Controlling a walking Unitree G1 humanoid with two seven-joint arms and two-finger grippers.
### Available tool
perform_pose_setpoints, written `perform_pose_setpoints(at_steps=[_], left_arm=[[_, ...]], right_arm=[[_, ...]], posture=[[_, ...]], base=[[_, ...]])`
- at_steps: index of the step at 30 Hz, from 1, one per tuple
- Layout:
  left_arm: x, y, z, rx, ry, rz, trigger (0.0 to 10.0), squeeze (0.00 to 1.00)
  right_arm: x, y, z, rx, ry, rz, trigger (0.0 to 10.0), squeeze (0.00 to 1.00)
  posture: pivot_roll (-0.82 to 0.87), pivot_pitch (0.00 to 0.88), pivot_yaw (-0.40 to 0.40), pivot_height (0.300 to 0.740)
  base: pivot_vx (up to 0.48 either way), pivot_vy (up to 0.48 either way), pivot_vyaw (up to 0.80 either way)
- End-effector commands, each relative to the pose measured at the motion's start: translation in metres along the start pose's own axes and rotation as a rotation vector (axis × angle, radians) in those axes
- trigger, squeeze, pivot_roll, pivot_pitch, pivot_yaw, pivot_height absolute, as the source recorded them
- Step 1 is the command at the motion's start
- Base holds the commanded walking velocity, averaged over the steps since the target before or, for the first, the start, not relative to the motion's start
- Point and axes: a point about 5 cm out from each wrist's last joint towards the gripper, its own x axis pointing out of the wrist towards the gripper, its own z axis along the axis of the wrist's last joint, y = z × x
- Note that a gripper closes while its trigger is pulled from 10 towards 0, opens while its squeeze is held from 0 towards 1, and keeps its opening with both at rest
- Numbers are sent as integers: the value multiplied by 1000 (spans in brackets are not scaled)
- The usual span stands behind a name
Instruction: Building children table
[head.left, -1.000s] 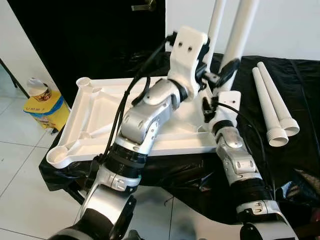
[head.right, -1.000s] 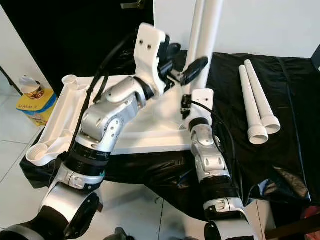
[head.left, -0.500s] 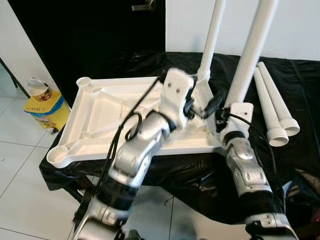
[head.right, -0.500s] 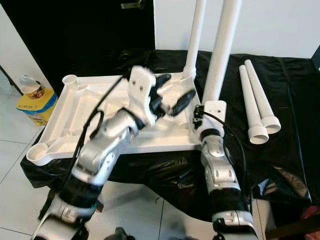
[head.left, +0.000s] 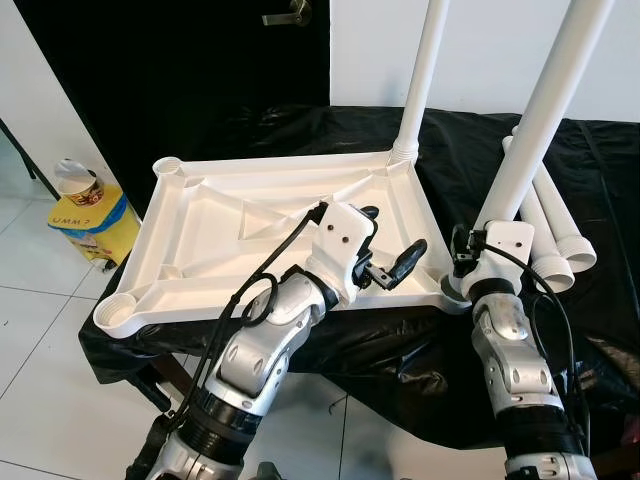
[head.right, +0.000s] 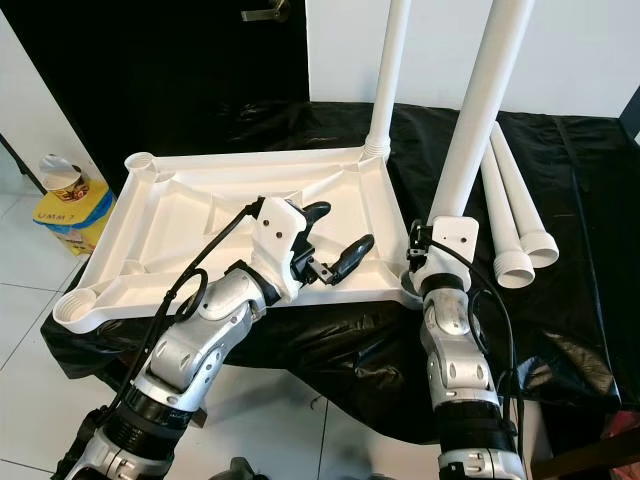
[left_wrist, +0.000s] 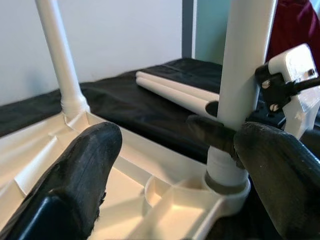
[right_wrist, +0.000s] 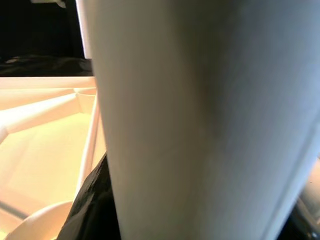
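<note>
Gripping low on the near right table leg (head.left: 535, 130), my right gripper (head.left: 478, 222) has its black fingers clamped round the white tube just above the corner socket of the upturned white tabletop (head.left: 200, 230); in my right wrist view that tube looms pale and close, with a dark finger (right_wrist: 92, 200) at its side. That leg stands upright in the tabletop's near right corner. My left gripper (head.left: 388, 258) hovers over the tabletop's near edge, just left of that leg, fingers spread apart and holding nothing; my left wrist view looks between its two black pads (left_wrist: 75, 170) toward the leg and its socket.

Next out, the tabletop lies underside up, ribs and rim showing, with round open sockets at its two left corners. It rests on a black plastic sheet (head.left: 620, 160) draped over a low support, the sheet creased and hanging down over the front edge. Right of the tabletop, on the same sheet, two loose table legs (head.left: 560, 230) lie side by side, flared ends toward me.

At the tabletop's far right corner a second mounted leg (head.left: 425, 70) rises upright. Left of the tabletop, on the pale tiled floor (head.left: 40, 340), sits a yellow and blue box (head.left: 95, 222) with a paper cup (head.left: 78, 180) on it. Beyond the tabletop stand a black door (head.left: 180, 60) with a metal handle (head.left: 290, 12) and a white wall (head.left: 490, 50).
</note>
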Motion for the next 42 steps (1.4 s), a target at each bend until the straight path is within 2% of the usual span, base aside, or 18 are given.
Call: perform_pose_setpoints(at_steps=[1, 3, 5, 11, 22, 26, 27, 33, 37, 42], left_arm=[[-2, -5, -3, 2, 22, -76, 10000, 0], [-3, -6, -4, 3, 26, -79, 10000, 0], [-4, -7, -6, 2, 35, -82, 10000, 0], [-5, -7, -6, 5, 37, -83, 10000, 0], [-5, -7, -4, 2, 42, -84, 10000, 0], [-6, -6, -3, 3, 41, -80, 10000, 0], [-6, -6, -2, 2, 39, -78, 10000, 0], [-5, -5, -1, 2, 36, -75, 10000, 0], [-5, -4, 1, 0, 32, -72, 10000, 0], [-5, -3, 2, 1, 30, -66, 10000, 0]], right_arm=[[-5, -2, -13, -14, 67, 7, 10000, 0], [-8, 0, -15, -18, 64, 27, 10000, 0], [-15, 7, -21, -37, 53, 100, 10000, 0], [-20, 11, -24, -64, 32, 157, 10000, 0], [-20, 16, -29, -59, 13, 232, 10000, 0], [-23, 16, -33, -63, 4, 284, 10000, 0], [-24, 17, -35, -69, -14, 337, 10000, 0], [-23, 16, -35, -82, -31, 375, 10000, 0], [-21, 15, -38, -106, -20, 399, 10000, 0], [-16, 17, -41, -44, 42, 391, 10000, 0]], posture=[[-19, 26, 26, 740], [-19, 27, 28, 740], [-18, 30, 29, 740], [-17, 32, 33, 740], [-9, 37, 38, 740], [-9, 41, 40, 740], [-10, 45, 41, 740], [-10, 49, 42, 740], [-5, 52, 42, 740], [-3, 52, 42, 740]], base=[[0, 0, 0], [0, 0, 0], [0, 0, 0], [0, 0, 0], [0, 0, 0], [0, 0, 0], [0, 0, 0], [0, 0, 0], [0, 0, 0], [0, 0, 0]])
